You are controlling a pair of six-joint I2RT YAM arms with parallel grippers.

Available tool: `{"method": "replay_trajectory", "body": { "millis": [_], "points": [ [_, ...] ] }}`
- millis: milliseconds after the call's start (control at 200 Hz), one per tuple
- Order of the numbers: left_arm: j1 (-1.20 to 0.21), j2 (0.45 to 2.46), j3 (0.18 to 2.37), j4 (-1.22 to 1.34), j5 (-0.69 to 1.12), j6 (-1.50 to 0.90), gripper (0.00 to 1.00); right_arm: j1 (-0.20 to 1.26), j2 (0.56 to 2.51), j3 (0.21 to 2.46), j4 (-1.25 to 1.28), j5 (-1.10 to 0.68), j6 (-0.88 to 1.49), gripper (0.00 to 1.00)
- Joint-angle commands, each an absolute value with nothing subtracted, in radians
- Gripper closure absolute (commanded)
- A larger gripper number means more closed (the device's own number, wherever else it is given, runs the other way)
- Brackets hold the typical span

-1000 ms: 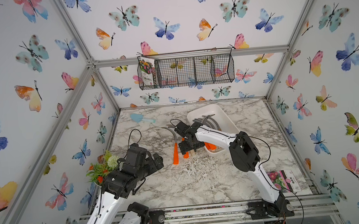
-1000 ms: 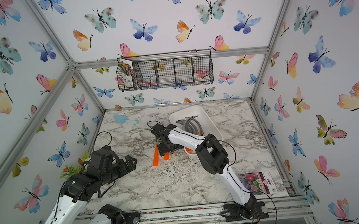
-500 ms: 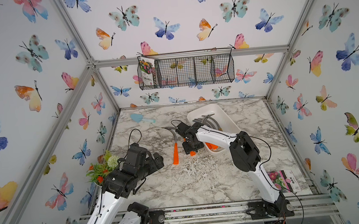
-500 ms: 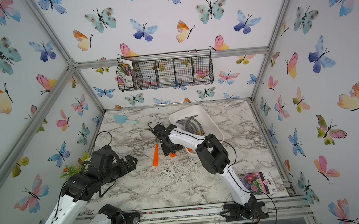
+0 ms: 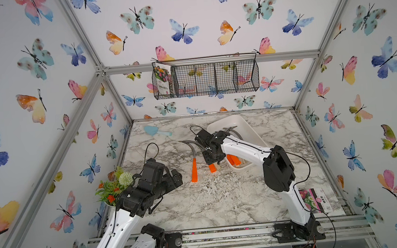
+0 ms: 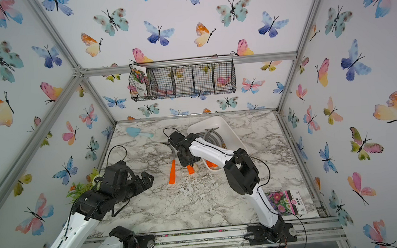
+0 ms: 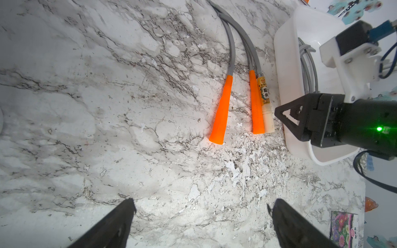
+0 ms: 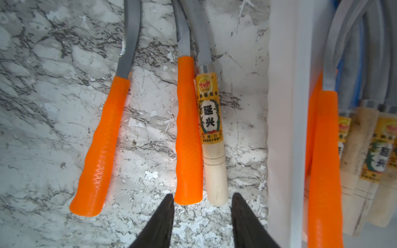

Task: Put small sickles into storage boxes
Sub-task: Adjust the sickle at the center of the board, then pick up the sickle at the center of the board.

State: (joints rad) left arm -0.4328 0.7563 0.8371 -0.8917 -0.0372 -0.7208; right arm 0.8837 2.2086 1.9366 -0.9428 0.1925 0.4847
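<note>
Bearings are read from the centre of the bench (image 5: pixel 223 200) in the top views.

The white storage box (image 5: pixel 245 125) lies between 12 and 1 o'clock, set diagonally. It holds several small sickles (image 8: pixel 324 171), orange and pale wood handles side by side, with the grey blades curving toward its far end.

Three more sickles lie on the bench at 11 o'clock, beside the box's long wall. They are a lone orange-handled sickle (image 7: pixel 222 109) and, nearer the box, a second orange-handled sickle (image 8: pixel 188 139) touching a wood-handled sickle (image 8: pixel 214 171). All three handles point toward 6 o'clock.

Right hand (image 8: pixel 203 198): positioned over the touching pair. Its fingers are partway spread and flank the two handle butts. Contact with either handle cannot be determined.

Left hand (image 7: pixel 199 212): at 9 o'clock, above the bench. Its fingers are fully spread and hold nothing.
</note>
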Motion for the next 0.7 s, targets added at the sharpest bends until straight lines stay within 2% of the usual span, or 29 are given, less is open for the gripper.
{"method": "replay_trajectory", "body": {
  "millis": [0,696],
  "points": [
    [-0.427,0.770,0.848,-0.877,-0.026,-0.699,0.01,0.878,2.234,1.931,-0.970,0.226,0.464,0.56],
    [-0.428,0.840,0.862,-0.755,0.138,-0.598,0.02,0.853,2.304,1.844,-0.884,0.198,0.420,0.59]
  ]
}}
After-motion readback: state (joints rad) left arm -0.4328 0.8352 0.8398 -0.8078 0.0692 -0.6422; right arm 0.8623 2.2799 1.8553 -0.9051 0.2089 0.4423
